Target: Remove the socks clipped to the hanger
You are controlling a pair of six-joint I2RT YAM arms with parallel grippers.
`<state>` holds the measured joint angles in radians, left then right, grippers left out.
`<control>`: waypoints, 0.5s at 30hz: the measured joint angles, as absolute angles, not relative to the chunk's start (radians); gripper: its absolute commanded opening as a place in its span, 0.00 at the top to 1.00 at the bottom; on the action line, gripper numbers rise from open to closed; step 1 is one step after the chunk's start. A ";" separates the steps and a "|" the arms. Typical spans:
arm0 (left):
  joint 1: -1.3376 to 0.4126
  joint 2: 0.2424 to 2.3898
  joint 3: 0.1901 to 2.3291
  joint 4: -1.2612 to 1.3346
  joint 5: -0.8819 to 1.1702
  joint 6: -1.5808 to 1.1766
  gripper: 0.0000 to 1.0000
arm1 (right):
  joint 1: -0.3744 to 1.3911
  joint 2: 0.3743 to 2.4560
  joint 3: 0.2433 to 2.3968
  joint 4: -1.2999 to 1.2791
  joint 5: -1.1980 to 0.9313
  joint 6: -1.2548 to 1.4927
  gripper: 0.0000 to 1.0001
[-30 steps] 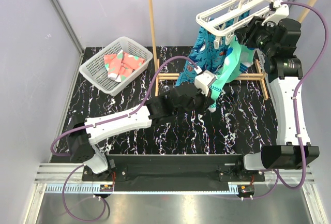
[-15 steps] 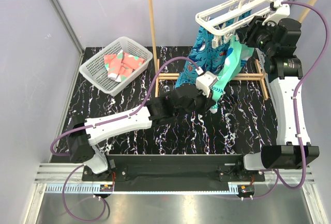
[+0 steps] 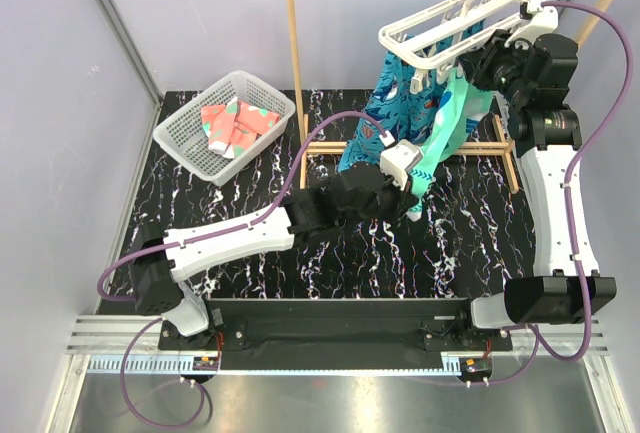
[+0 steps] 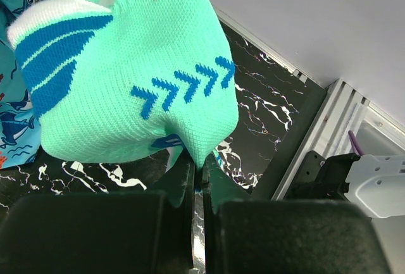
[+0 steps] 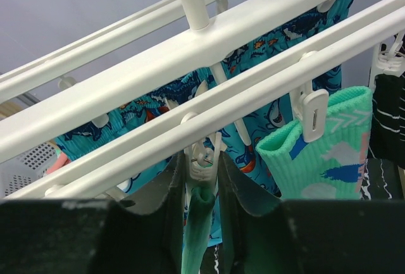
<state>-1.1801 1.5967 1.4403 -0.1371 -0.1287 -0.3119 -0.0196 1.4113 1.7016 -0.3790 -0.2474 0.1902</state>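
Observation:
The white slatted hanger (image 3: 452,21) hangs from the wooden rack's rail. A teal-green sock (image 3: 455,118) hangs from one of its clips. My left gripper (image 3: 420,183) is shut on that sock's lower tip, and the left wrist view shows the tip pinched between its jaws (image 4: 201,165). My right gripper (image 3: 487,61) is up at the hanger. In the right wrist view its fingers (image 5: 177,185) press both sides of the white clip (image 5: 204,157) that holds the sock's cuff (image 5: 199,223). A second teal sock (image 5: 323,160) hangs clipped to the right.
A blue shark-print cloth (image 3: 395,103) hangs behind the socks. The wooden rack (image 3: 292,53) stands at the back on its floor frame (image 3: 510,158). A white mesh basket (image 3: 190,118) at the back left holds coral-pink socks (image 3: 235,123).
My left gripper has shifted slightly right with the sock tip in it. My right gripper has closed on the hanger clip. The sock still hangs clipped.

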 measured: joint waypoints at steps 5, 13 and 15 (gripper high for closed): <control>-1.180 1.597 1.440 -0.137 -0.133 -0.311 1.00 | -0.020 1.411 1.702 -0.378 -0.245 0.191 0.94; -1.180 1.597 1.440 -0.137 -0.134 -0.311 1.00 | -0.019 1.411 1.701 -0.364 -0.244 0.210 0.55; -1.180 1.597 1.440 -0.137 -0.135 -0.311 1.00 | -0.019 1.411 1.701 -0.357 -0.244 0.216 0.53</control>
<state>-1.1805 1.5967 1.4403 -0.1371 -0.1349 -0.3111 -0.0193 1.4113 1.7012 -0.3569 -0.2443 0.2161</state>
